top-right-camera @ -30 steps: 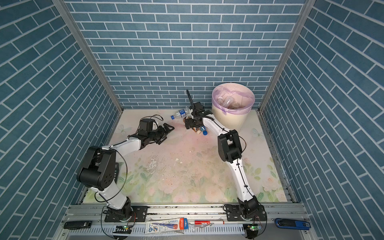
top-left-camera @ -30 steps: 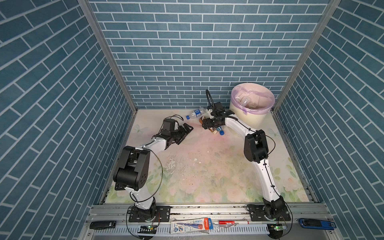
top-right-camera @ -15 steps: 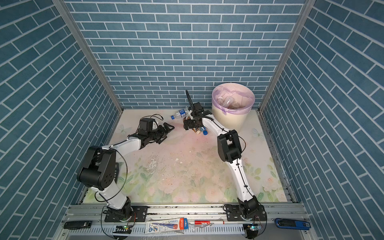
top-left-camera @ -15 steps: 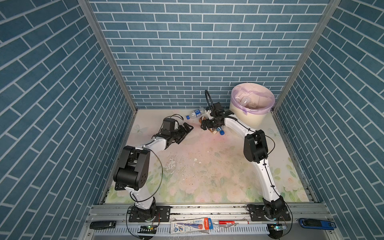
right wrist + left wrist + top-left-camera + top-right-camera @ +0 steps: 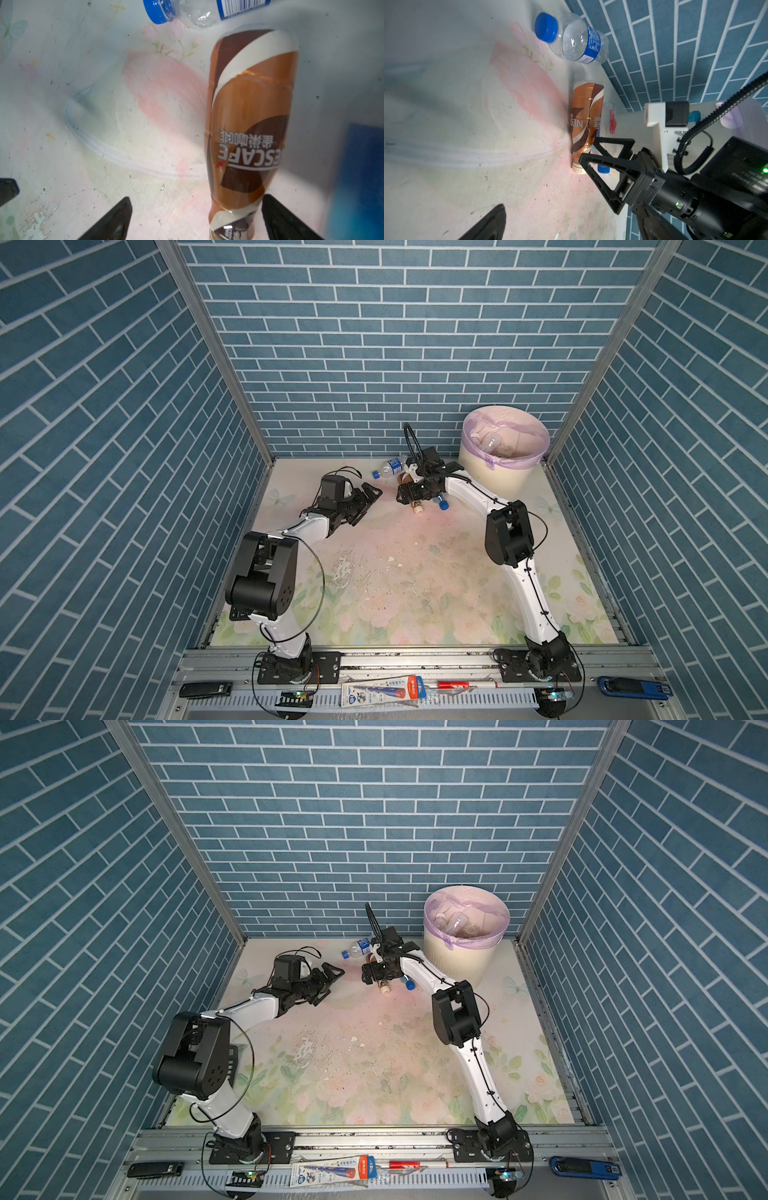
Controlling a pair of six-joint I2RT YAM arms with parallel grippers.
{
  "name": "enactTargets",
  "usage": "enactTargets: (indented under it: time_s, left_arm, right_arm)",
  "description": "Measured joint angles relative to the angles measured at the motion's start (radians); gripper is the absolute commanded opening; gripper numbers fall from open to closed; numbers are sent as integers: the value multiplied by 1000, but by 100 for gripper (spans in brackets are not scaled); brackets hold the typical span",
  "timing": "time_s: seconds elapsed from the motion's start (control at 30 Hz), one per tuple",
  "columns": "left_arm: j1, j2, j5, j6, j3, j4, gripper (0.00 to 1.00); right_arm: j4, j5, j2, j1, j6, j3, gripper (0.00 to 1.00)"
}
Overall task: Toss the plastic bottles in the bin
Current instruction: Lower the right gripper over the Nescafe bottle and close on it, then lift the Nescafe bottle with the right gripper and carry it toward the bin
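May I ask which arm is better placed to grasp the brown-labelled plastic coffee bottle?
Right: the open right gripper straddles the brown-labelled plastic coffee bottle near the cream ribbed bin; the left gripper stands apart, open.

The right gripper (image 5: 401,494) has crept slightly farther from the bin (image 5: 511,481) and, it seems, a touch lower over the brown bottle (image 5: 249,124); the shift is too small to judge further.

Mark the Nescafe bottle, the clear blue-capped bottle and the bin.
Nescafe bottle (image 5: 586,122): left wrist view, on its brown label.
Clear blue-capped bottle (image 5: 573,39): left wrist view, on the clear shoulder behind the cap.
Bin (image 5: 511,481): a top view, on its cream side wall.
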Motion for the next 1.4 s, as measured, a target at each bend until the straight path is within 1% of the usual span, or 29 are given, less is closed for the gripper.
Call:
enactTargets:
  time_s: [0.07,0.2,0.27,0.53,0.67,1.0,1.2,1.4]
  left_arm:
    - [12,0,0,-5,0,10,99]
    - [18,0,2,-14,-7,29,99]
    - [17,0,7,-18,-18,34,99]
    - [17,0,19,-27,-31,42,99]
    - [17,0,19,-29,-31,50,99]
    - [17,0,23,-37,-38,71,99]
    - [17,0,23,-37,-39,71,99]
    - [17,0,23,-35,-39,68,99]
  right_arm:
    - [-21,21,6,0,2,24,98]
    - [-66,63,63,-3,7,181,98]
    - [-69,85,83,-6,7,232,98]
    - [-61,116,162,-14,36,264,92]
    - [-55,101,216,-12,53,288,83]
    - [-45,84,232,5,78,297,47]
    - [-30,85,219,29,79,271,40]
    - [0,86,111,69,79,89,34]
